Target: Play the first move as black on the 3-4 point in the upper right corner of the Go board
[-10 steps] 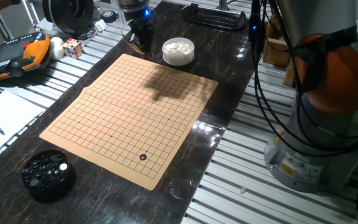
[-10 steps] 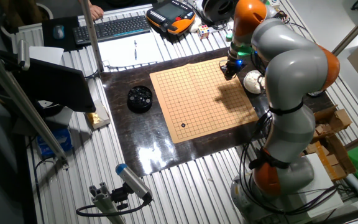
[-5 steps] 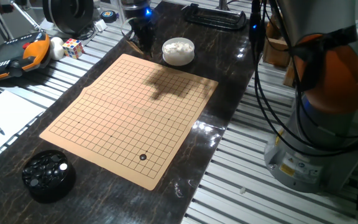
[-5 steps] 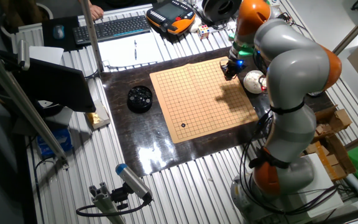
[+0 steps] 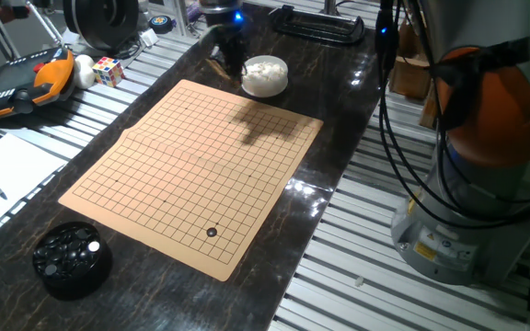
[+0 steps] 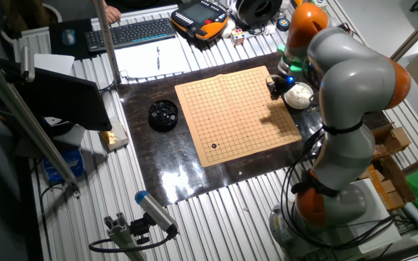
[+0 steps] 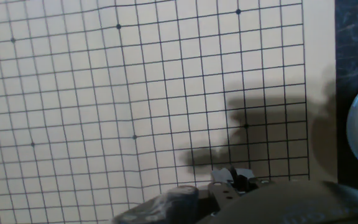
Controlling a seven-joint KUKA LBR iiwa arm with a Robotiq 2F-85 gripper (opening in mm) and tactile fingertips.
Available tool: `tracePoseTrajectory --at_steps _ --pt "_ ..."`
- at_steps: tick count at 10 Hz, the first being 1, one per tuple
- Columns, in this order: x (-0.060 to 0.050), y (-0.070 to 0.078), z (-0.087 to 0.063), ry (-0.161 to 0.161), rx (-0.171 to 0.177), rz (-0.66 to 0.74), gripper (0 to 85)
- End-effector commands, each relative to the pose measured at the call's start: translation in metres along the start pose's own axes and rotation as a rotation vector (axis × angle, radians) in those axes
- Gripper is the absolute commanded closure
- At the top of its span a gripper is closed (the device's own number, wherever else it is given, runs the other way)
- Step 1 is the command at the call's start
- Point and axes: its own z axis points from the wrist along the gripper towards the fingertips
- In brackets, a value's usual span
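Jaws unclear; black stone (image 5: 212,233) fixed-cams only.

A: What blocks the Go board (image 5: 191,170)?
B: One black stone (image 5: 212,233) near its front edge. A white-stone bowl (image 5: 264,74) and a black-stone bowl (image 5: 71,258) flank it on the bench (image 5: 274,267).

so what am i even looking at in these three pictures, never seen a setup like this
It is one robot arm at a table. Two pictures come from fixed cameras on different sides; the third comes from a camera on the arm's hand, looking down at the board. On the dark tabletop lies a Go board with one black stone on it. A bowl of black stones sits at one end, a bowl of white stones at the other. The gripper hangs near the white bowl; whether its jaws hold anything is unclear.
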Motion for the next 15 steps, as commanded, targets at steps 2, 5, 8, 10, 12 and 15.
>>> tracePoseTrajectory --at_steps 2,5,8,10,12,15 --pt "0.008 -0.003 0.010 -0.004 0.000 -0.007 83.3" --pt "0.015 -0.007 0.019 -0.009 0.004 -0.029 83.3" --pt "0.021 -0.005 0.028 -0.016 0.013 -0.043 83.3" --pt "0.021 -0.006 0.034 -0.019 0.005 -0.049 83.3" --pt "0.020 -0.007 0.038 -0.026 0.005 -0.050 83.3" --pt "0.020 -0.008 0.039 -0.020 -0.006 -0.059 83.3"
